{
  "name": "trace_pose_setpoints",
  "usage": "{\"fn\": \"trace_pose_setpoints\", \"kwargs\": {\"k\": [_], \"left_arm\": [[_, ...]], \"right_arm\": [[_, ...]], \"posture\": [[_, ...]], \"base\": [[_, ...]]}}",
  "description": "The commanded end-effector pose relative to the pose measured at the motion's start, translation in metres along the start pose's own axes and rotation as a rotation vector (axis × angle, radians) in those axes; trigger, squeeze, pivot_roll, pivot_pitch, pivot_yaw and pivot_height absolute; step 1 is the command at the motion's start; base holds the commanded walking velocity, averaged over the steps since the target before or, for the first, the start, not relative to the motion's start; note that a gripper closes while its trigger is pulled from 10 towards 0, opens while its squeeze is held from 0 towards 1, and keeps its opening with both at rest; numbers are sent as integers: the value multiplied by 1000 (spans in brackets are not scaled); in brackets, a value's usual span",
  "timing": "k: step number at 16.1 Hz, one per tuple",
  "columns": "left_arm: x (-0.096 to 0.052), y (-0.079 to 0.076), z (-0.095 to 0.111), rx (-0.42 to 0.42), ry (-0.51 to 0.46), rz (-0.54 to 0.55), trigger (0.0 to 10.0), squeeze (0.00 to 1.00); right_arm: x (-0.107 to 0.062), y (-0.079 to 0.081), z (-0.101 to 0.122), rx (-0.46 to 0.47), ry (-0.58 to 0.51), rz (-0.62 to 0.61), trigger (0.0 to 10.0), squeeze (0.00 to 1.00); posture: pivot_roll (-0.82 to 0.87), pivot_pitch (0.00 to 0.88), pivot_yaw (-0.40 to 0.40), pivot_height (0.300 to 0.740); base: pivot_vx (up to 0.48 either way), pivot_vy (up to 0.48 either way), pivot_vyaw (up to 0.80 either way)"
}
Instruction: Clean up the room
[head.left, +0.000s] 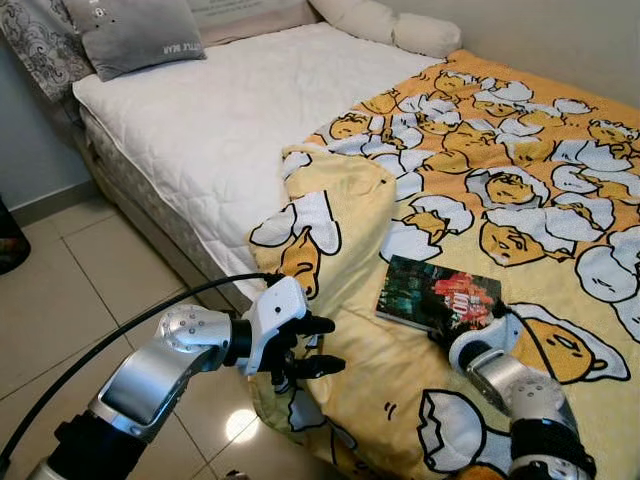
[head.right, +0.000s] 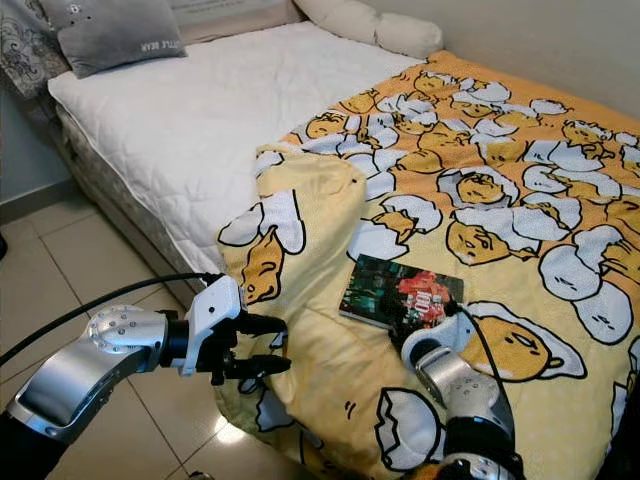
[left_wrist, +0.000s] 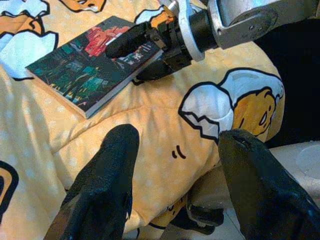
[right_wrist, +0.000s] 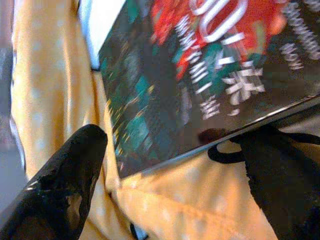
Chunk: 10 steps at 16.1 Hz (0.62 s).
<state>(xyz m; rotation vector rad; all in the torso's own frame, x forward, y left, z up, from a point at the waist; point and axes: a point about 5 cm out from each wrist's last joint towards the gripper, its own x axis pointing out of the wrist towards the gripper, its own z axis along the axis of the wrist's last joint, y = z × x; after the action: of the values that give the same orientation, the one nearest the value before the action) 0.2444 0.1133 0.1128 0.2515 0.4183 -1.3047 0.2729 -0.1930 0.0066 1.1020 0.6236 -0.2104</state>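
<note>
The right gripper (left_wrist: 142, 52) sits at the near edge of a book (head.left: 437, 293) lying on the bed, its two black fingers spread apart with one over the cover and the other under the book's edge, so the jaws bracket the book's corner without yet being pressed closed on it. Seen from the right wrist, one finger (right_wrist: 60, 185) shows against the yellow fabric beside the book (right_wrist: 210, 85) while the other touches the book's lower edge. The book has a dark green cover with a red patch and white lettering, and it lies flat on a yellow blanket (head.left: 520, 180) printed with cartoon egg figures. That blanket covers the right part of the bed and hangs over the bed's near edge toward the tiled floor (head.left: 60, 300). The left gripper (head.left: 308, 346) hovers at the drooping blanket fold, well to the left of the book, its fingers open and holding nothing; from the left wrist its two fingertips (left_wrist: 112, 175) frame a bulge of yellow fabric. The far left part of the bed shows a white quilted mattress cover (head.left: 220, 110), with a grey pillow (head.left: 135, 35) at its head and cream pillows (head.left: 400, 25) along the wall.
</note>
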Motion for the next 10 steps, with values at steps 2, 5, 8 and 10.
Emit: {"fn": "trace_pose_setpoints", "kwargs": {"k": [2,5,8,10], "left_arm": [[-1,0,1,20,13,-10,10000,86],[-4,-2,1,18,23,-22,10000,82],[-6,-3,-1,18,36,-33,10000,86],[-5,-2,0,18,36,-33,10000,86]], "right_arm": [[3,-2,6,74,-85,4,10000,1000],[6,-16,8,139,-201,-53,10000,1000],[8,-19,3,118,-208,-59,10000,1000],[9,-7,13,135,-270,20,10000,1000]], "posture": [[-111,9,-24,740],[-89,36,11,740],[-86,48,24,740],[-87,47,26,740]], "base": [[0,0,0],[0,0,0],[0,0,0],[0,0,0]]}}
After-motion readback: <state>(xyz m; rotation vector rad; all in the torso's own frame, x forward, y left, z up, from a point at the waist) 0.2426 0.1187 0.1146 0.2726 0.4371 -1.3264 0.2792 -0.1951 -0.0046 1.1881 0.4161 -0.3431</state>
